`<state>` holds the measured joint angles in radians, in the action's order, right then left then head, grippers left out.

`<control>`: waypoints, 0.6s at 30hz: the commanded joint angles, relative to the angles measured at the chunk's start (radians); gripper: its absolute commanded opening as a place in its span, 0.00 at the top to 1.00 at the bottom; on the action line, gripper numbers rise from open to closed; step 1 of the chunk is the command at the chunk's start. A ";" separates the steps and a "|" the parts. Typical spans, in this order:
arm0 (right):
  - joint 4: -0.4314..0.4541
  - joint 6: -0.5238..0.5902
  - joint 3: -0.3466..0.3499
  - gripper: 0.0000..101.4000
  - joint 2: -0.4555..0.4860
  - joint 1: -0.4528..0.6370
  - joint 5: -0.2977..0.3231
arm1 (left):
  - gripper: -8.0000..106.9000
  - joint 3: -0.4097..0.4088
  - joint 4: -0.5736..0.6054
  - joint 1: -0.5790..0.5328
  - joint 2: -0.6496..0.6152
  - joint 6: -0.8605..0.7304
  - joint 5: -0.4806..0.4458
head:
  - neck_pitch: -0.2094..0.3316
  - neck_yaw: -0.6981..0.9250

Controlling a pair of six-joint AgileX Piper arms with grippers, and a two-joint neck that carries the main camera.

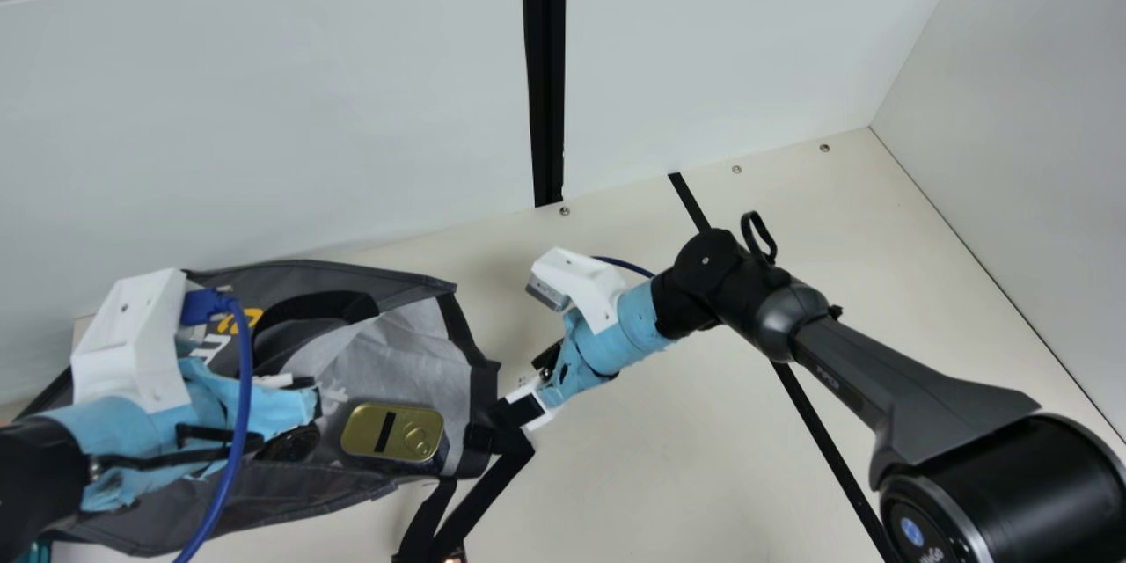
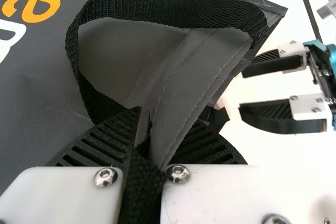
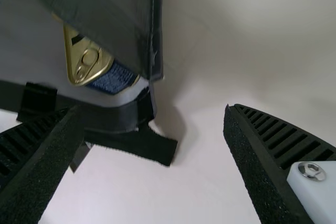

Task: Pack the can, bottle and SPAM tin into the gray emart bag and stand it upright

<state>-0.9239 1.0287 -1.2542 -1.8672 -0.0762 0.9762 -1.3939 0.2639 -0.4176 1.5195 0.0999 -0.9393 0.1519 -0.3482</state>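
Have the gray emart bag [image 1: 405, 343] lying slumped on the cream bench [image 1: 669, 466], toward the left in the main view. See smooth, faintly creased dark sheeting on its outside, with rounded orange and white print [image 2: 32, 9], and a paler gray panel, wrinkled like crumpled paper. Find its edges bound in flat black tape and its handle [image 2: 173, 6] woven from coarse, ribbed black webbing, bent into a broad arch.

Pinch a stiff, stitched fold of the gray sheeting, together with a length of black webbing, between the ribbed fingers [image 2: 118, 135] of the left hand [image 1: 295, 400], under a rough blue wrapping.

Hold the right hand [image 1: 528, 383] spread wide, close by the bag's black-bound end, with slotted, curved black pads [image 3: 286, 135] and a wide gap between them. Cannot tell in the main view about contact between its near finger and the binding.

Have the SPAM tin [image 1: 391, 433] inside the bag's mouth: a rounded oblong with a shiny gold metal lid, a ring pull and a short black strip on top, and dark blue sides. In the right wrist view, see it partly under a dark gray flap.

Trail flat black straps [image 1: 479, 501] from the bag's end onto the bench, crossed by a straight black strip [image 1: 822, 435] farther right.
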 commanded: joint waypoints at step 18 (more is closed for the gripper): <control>-0.038 -0.076 -0.145 0.06 -0.144 -0.091 -0.021 | 1.00 0.000 0.000 0.000 0.000 0.000 0.000 | 0.023 -0.001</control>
<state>-0.9625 0.9553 -1.3960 -2.0073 -0.1640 0.9565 -1.3939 0.2639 -0.4176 1.5195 0.0999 -0.9393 0.1519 -0.3482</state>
